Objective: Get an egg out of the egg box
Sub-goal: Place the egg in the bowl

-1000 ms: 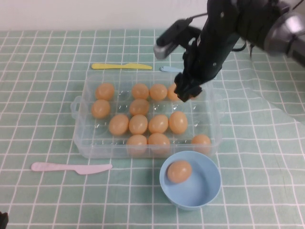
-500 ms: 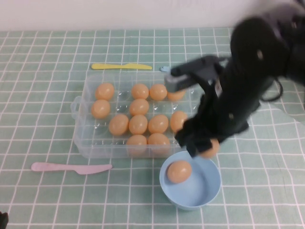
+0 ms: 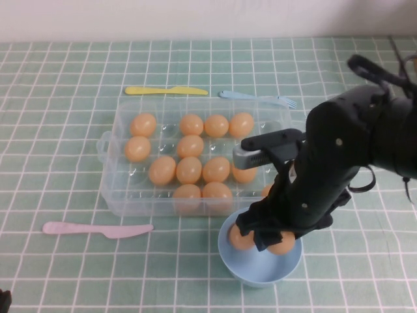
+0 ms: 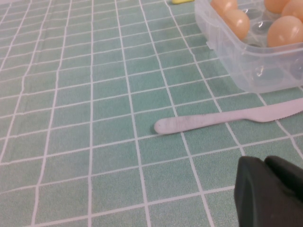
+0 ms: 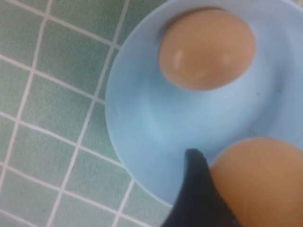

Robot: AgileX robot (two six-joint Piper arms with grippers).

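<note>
One egg (image 3: 284, 244) sat clamped in our right gripper (image 3: 270, 240) directly above the blue bowl (image 3: 260, 272) at lower centre, below the egg box (image 3: 117, 195); our left gripper (image 4: 270, 191), lower left, we cannot tell.

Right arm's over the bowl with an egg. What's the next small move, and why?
Probably open the right gripper and let go: its egg is already held over the blue bowl, beside the other egg. The left gripper is parked near the pale knife.
</note>
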